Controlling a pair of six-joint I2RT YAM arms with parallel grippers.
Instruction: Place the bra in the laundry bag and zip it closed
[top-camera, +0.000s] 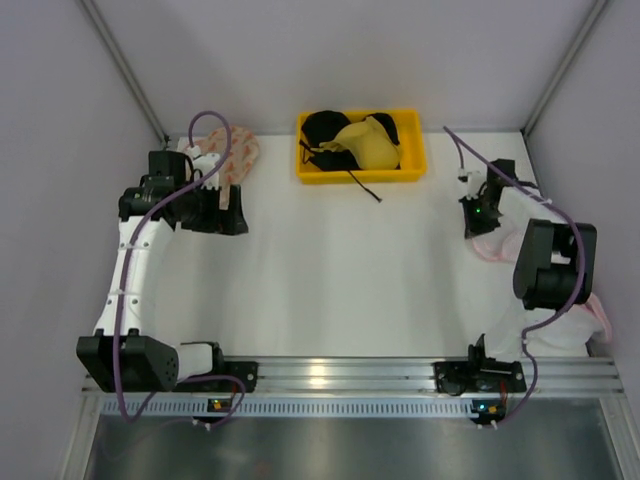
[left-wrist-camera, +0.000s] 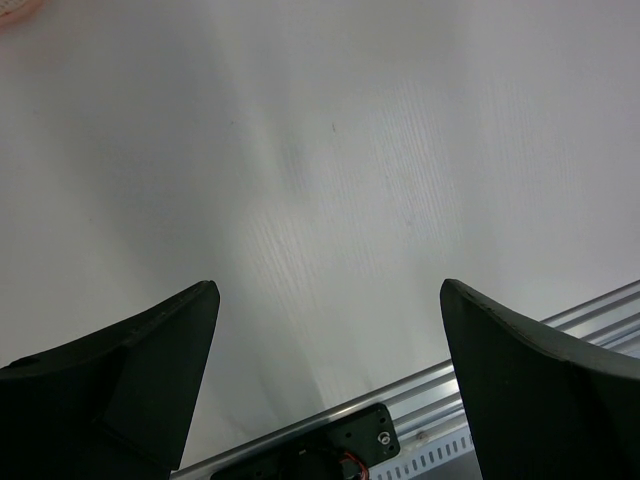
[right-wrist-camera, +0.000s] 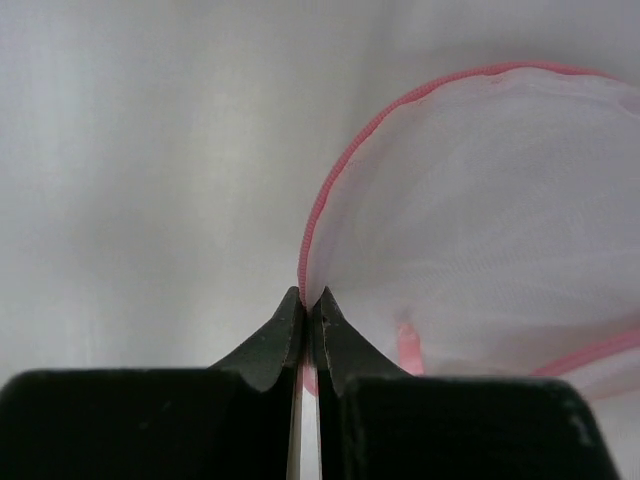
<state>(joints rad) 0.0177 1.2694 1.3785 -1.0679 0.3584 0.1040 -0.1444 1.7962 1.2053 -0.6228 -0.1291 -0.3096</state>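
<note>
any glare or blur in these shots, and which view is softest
Top external: sharp overall, with a glare spot on the aluminium rail. Left wrist: the open left gripper is dark and soft-edged, the table carries a pale sheen. Right wrist: softest; the laundry bag mesh is blurred, and the right gripper, pinched on its pink rim, is near-black.

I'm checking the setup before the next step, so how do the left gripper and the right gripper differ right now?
The left gripper has its jaws wide apart; the right gripper has them shut. The left gripper holds nothing, over bare table; the right gripper pinches the pink rim of the laundry bag. Both are black.
</note>
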